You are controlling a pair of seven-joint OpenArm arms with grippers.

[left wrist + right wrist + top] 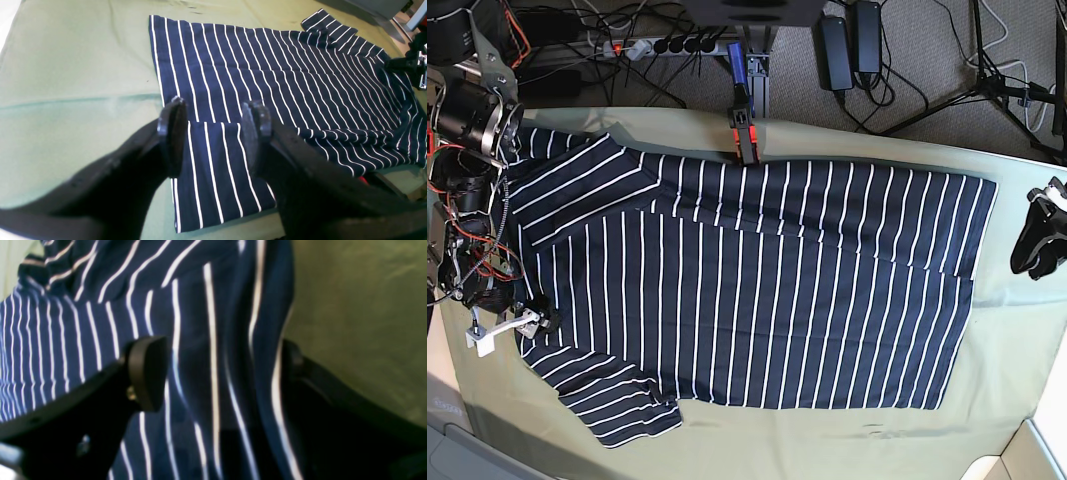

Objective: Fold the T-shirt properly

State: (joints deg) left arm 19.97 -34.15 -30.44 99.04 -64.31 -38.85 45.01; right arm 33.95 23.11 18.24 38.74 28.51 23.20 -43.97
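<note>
So the shirt (777,310) was lying stretched out on the table (797,445), between the two sets of fingers. Its long axis ran pretty much from the right fingers (146,373) over toward the left fingers (173,133). The hem end pointed at the left fingers, sitting just beside them in the base view, and the shoulder end was over by the right ones. The white stripes ran crosswise to that long axis.

One long side had a band folded over onto the body, and its edge slanted a bit toward the hem. By the right fingers, one sleeve (627,405) stuck out toward the bottom of the base view, while more striped fabric lay angled across the body on the other side.

Left fingers were apart, with the hem part of the shirt showing between them in their wrist view. Right fingers were wide apart too, with bunched fabric in the gap, not clamped. Couldn't tell if they were actually touching it.

As for writing, there was a faint pale mark (446,406) on the table past the right fingers, too small to read.
</note>
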